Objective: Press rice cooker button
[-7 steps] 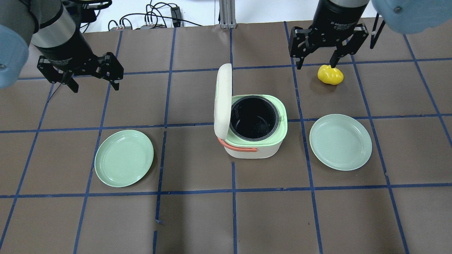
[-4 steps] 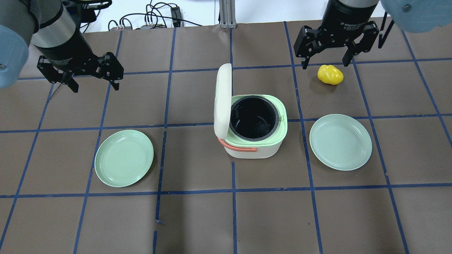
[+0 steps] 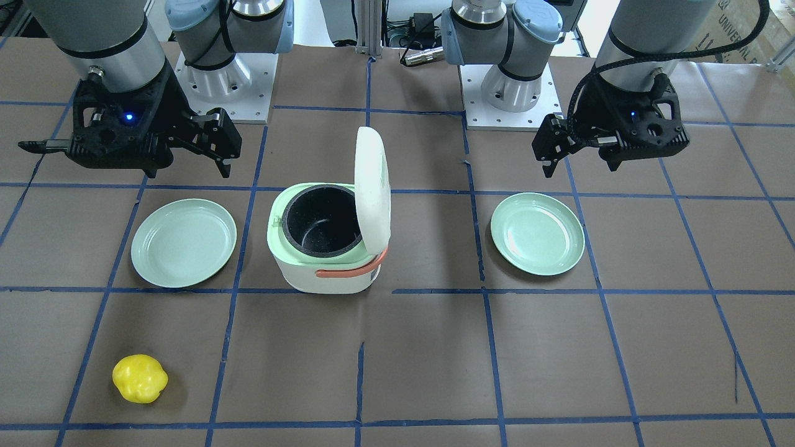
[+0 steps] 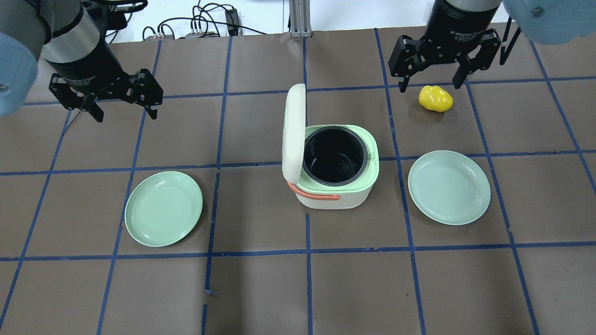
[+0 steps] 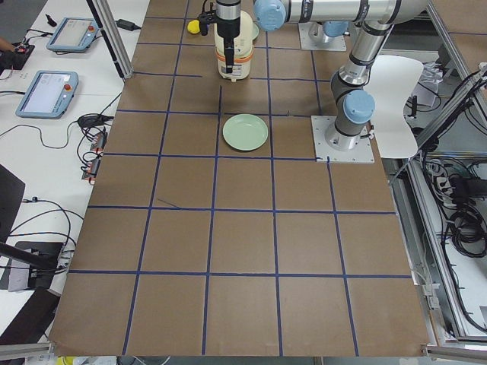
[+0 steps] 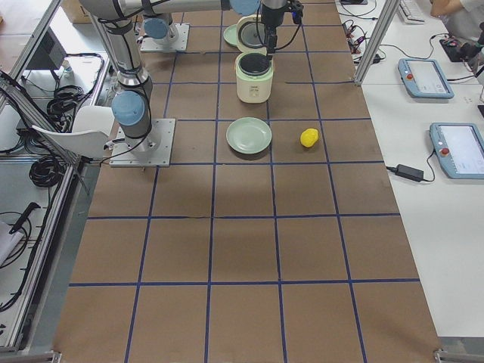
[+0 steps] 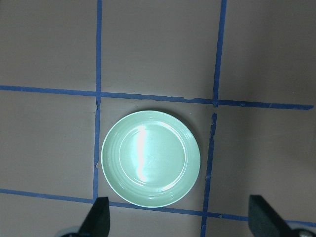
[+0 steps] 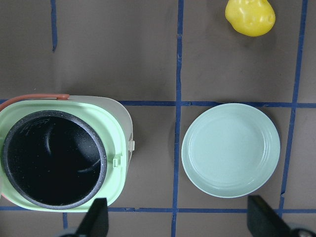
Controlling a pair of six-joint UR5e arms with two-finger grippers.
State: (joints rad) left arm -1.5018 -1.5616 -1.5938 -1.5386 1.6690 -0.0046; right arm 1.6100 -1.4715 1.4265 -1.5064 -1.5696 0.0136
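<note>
The rice cooker (image 4: pixel 337 195) stands mid-table, white with a green top and an orange handle. Its lid (image 4: pixel 294 132) stands open and the dark pot is empty. It also shows in the front view (image 3: pixel 323 273) and the right wrist view (image 8: pixel 64 153). A small tab (image 8: pixel 130 144) sits on its side rim; no button shows clearly. My right gripper (image 4: pixel 428 87) is open and empty, raised beyond a yellow object (image 4: pixel 435 98). My left gripper (image 4: pixel 125 115) is open and empty, far left of the cooker, over bare table.
A green plate (image 4: pixel 164 208) lies left of the cooker and a paler one (image 4: pixel 449 187) lies right of it. The left wrist view shows the left plate (image 7: pixel 150 165) below my gripper. Cables (image 4: pixel 200 23) lie along the far edge.
My right gripper has moved slightly right in the overhead view and opened wider. The left arm, cooker and plates have not moved.
</note>
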